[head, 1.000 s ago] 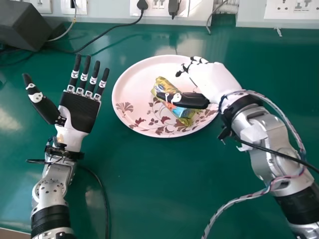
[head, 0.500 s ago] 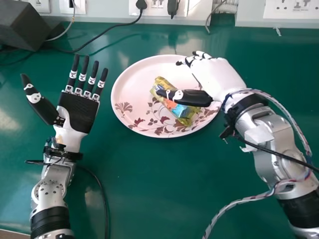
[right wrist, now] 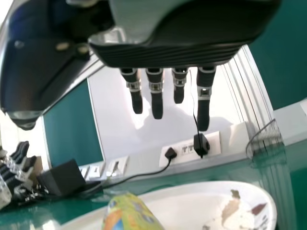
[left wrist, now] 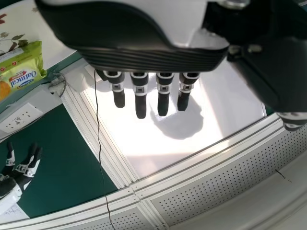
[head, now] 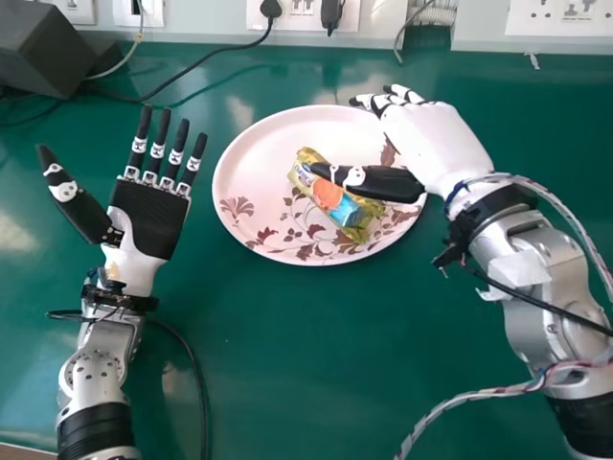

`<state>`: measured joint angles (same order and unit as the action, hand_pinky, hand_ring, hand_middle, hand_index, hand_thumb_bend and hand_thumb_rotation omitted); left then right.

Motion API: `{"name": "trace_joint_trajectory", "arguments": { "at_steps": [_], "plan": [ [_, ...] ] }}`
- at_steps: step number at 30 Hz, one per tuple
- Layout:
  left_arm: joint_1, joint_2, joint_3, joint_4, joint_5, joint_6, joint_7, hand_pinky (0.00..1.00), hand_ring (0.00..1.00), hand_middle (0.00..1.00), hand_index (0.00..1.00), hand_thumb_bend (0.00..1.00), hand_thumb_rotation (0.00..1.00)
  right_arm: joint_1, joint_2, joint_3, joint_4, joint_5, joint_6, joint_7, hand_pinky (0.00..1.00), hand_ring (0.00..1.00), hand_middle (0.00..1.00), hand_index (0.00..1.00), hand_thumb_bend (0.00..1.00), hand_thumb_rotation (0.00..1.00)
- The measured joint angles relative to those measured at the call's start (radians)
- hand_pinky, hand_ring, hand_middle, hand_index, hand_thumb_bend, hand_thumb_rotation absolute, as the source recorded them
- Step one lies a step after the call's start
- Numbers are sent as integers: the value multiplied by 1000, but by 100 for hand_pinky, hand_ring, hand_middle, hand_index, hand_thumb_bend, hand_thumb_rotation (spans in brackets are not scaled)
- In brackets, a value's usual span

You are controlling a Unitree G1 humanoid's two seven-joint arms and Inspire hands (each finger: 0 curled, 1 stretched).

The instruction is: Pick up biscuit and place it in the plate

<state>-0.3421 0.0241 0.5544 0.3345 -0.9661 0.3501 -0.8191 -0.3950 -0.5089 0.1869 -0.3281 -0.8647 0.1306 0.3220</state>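
Fingers straight on both right hand (head: 436, 144) and left hand (head: 150, 216), clamped on nothing; biscuit packet (head: 329, 198) sits in the plate (head: 247, 165), probably light, slick-wrapped and crumbly, so any regrip should pinch gently across its middle, not the ends.

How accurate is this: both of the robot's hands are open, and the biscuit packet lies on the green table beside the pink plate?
Not quite: the biscuit packet lies on the pink plate, not beside it, as the head view shows. The rest is right: the left hand and right hand are both open.
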Motion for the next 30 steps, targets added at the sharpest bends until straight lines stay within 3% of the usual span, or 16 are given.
{"name": "trace_joint_trajectory", "arguments": {
  "at_steps": [4,12,16,21,26,30],
  "plan": [
    [2,0,-1,-1,0,-9,-2,93,91,97,100,100,97,29,4,-22,-13,14,-30,-59,70,84,93,96,98,93],
    [3,3,-1,5,-1,-14,-15,98,95,99,100,100,96,84,7,-84,-11,117,-128,-166,70,82,93,94,96,89],
    [4,3,0,6,-5,-14,-19,94,93,99,100,100,95,121,9,-123,-14,164,-163,-201,69,81,92,94,96,87],
    [3,6,-2,14,-17,-19,-24,86,94,98,100,100,86,186,66,-196,-75,301,-174,-229,69,82,92,95,96,90],
    [3,8,-6,17,-17,-23,-23,88,95,99,100,100,85,229,83,-254,-83,434,-240,-232,69,82,92,93,97,92],
    [5,6,-12,12,-18,-24,-17,81,94,100,100,100,89,258,71,-299,-85,502,-293,-222,68,81,91,94,97,92]
  ]
}}
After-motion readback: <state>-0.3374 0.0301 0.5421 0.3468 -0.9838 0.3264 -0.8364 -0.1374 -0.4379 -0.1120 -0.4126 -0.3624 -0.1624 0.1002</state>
